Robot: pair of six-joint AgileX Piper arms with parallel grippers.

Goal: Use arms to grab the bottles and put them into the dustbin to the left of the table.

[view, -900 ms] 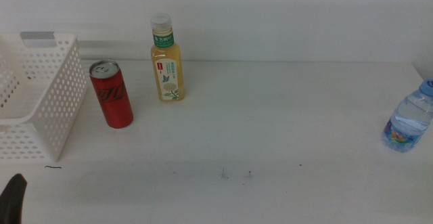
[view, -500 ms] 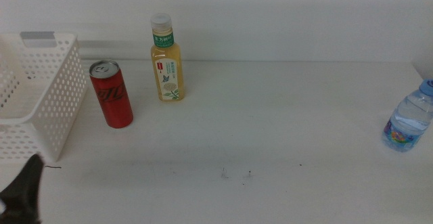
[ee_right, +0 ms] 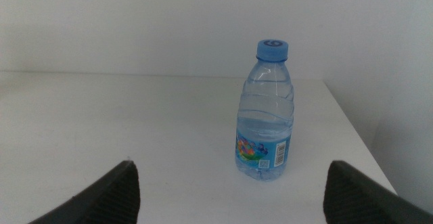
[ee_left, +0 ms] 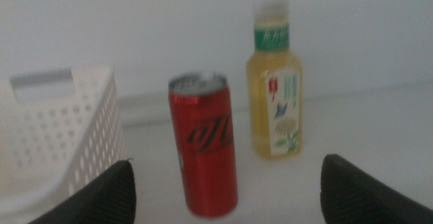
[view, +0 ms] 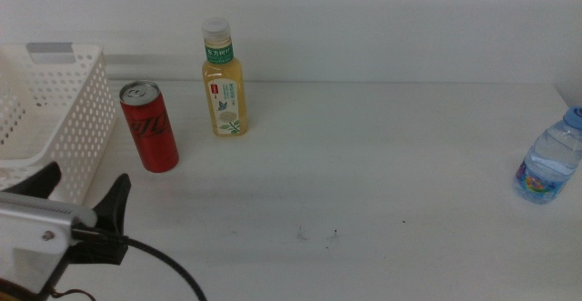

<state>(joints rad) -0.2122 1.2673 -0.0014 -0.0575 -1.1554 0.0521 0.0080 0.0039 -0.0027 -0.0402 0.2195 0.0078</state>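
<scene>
With its jaws spread wide and empty, the left gripper [view: 84, 188] sits low at the near left of the table [view: 382, 155], pointed at the red can [view: 150, 126], which stands upright just beside the basket [view: 68, 110] with the yellow juice bottle [view: 224, 81] close behind it. For a clean grab the can should be centred between the jaws and taken at mid-height, squarely, with care not to nudge the juice bottle. Off to the far right, the right gripper [ee_right: 230, 204] waits with jaws apart, facing the water bottle [ee_right: 265, 112] near the table's edge.
</scene>
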